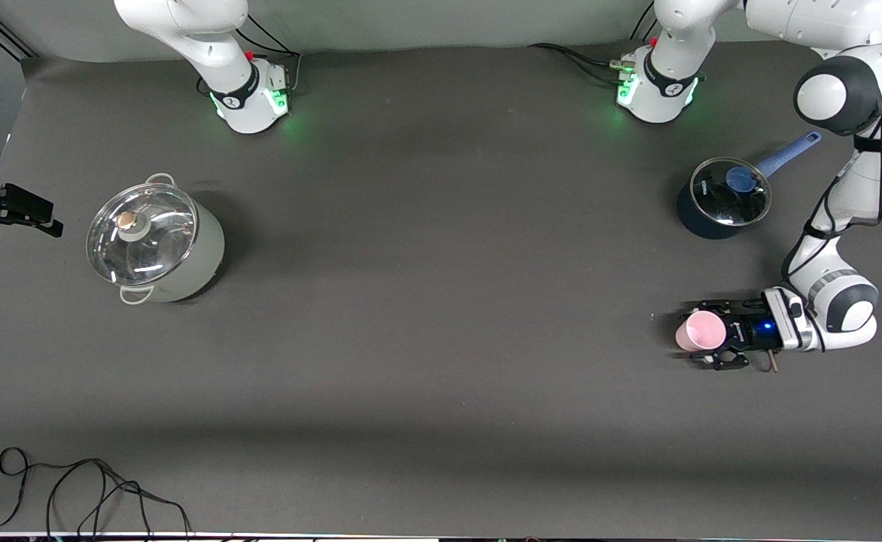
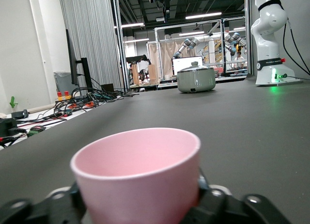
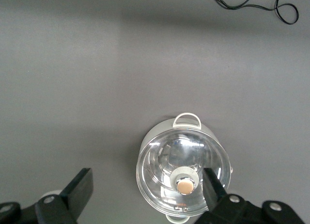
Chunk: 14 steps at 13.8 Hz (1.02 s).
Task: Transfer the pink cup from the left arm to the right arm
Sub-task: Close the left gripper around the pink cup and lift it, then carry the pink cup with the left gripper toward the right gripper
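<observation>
The left gripper [image 1: 714, 336], low at the left arm's end of the table, pinches the pink cup [image 1: 700, 332] between its fingers. The right gripper [image 3: 145, 190] hangs spread wide over the lidded grey pot [image 3: 183, 173], touching nothing.

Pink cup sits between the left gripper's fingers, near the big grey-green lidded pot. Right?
Not quite. The pink cup is between the left gripper's fingers, but near the blue saucepan at the left arm's end of the table, as the front view shows. The grey-green pot stands at the right arm's end.
</observation>
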Each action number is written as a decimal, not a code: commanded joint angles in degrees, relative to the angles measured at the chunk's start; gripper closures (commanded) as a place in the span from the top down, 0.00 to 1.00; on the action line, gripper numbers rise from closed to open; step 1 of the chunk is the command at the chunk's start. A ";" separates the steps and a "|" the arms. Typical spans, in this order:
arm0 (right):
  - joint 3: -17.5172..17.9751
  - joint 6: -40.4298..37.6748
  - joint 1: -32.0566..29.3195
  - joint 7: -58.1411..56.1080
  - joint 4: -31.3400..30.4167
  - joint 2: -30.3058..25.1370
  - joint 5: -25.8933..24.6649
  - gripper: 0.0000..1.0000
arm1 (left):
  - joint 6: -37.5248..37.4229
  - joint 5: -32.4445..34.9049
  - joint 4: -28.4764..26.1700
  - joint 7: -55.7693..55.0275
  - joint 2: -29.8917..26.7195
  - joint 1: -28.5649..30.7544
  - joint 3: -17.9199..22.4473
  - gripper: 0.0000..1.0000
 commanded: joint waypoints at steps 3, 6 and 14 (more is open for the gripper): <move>-0.59 -0.67 0.40 0.49 0.51 -0.33 0.17 1.00 | 0.93 -4.89 0.99 0.95 0.36 -4.04 -0.87 0.00; -1.03 -0.58 0.40 5.65 0.60 -0.42 0.52 1.00 | 5.22 -9.37 1.34 -1.50 -0.08 -7.74 -3.94 0.00; -2.26 -3.74 0.40 35.42 0.78 -3.49 1.93 1.00 | 41.92 -10.09 9.76 -4.76 -0.25 -17.40 -28.18 0.00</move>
